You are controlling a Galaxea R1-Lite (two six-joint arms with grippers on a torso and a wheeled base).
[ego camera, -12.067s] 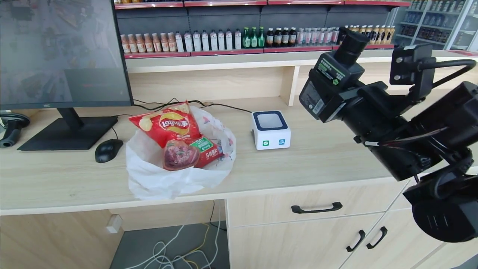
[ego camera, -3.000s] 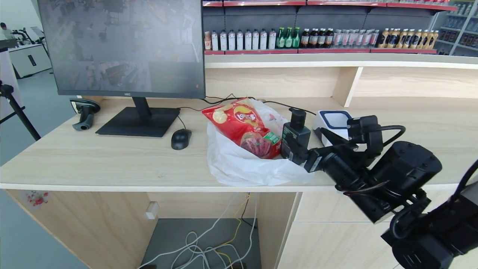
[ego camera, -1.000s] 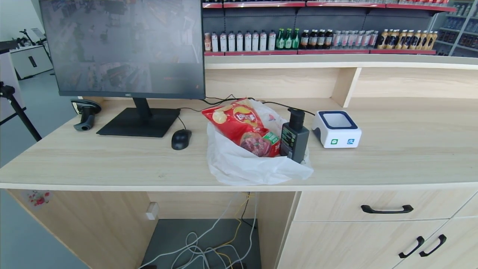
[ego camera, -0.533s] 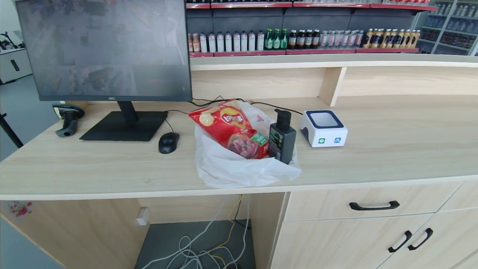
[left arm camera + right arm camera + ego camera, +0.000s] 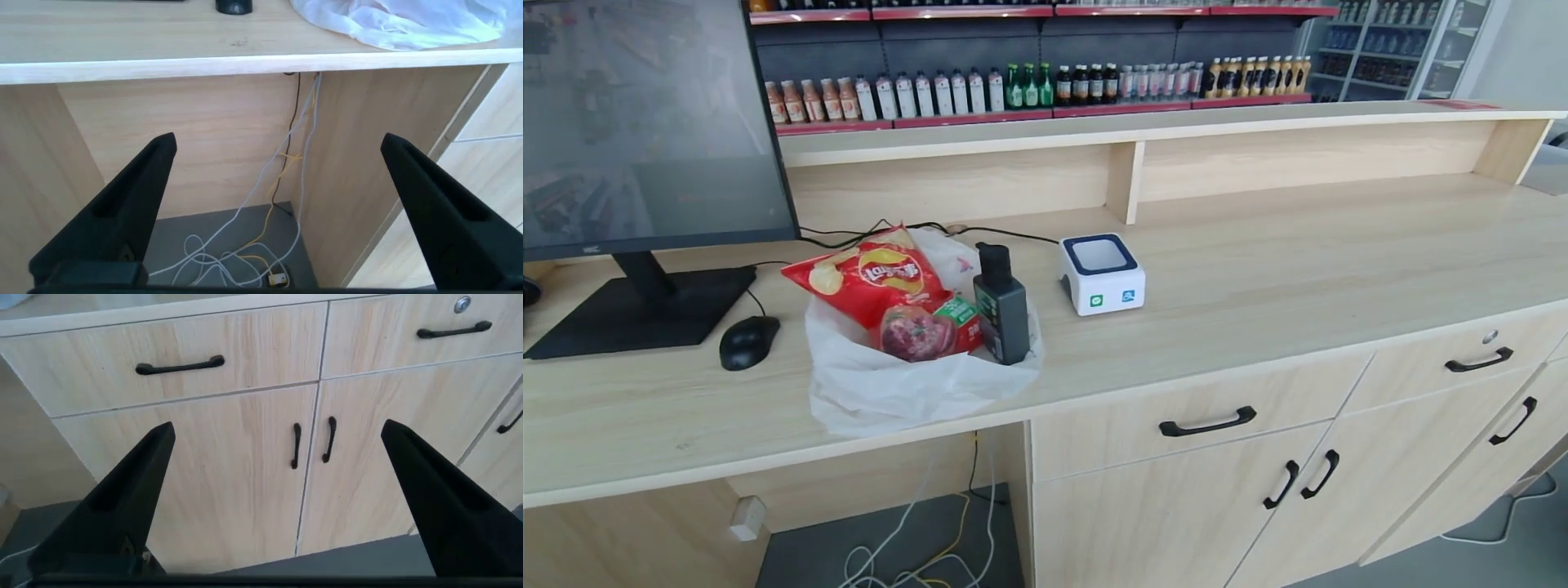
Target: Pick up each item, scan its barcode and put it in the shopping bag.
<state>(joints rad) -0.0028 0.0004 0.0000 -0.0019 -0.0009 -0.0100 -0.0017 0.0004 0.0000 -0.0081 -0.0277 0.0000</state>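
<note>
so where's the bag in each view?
Head: bag on the counter, left of centre, just right of the mouse.
Left wrist: bag on the counter, seen from below its front edge, above the cables.
Right wrist: faces the drawers and cabinet doors instead.
Landmark: the mouse ties head to left wrist; the drawer handle ties head to right wrist.
</note>
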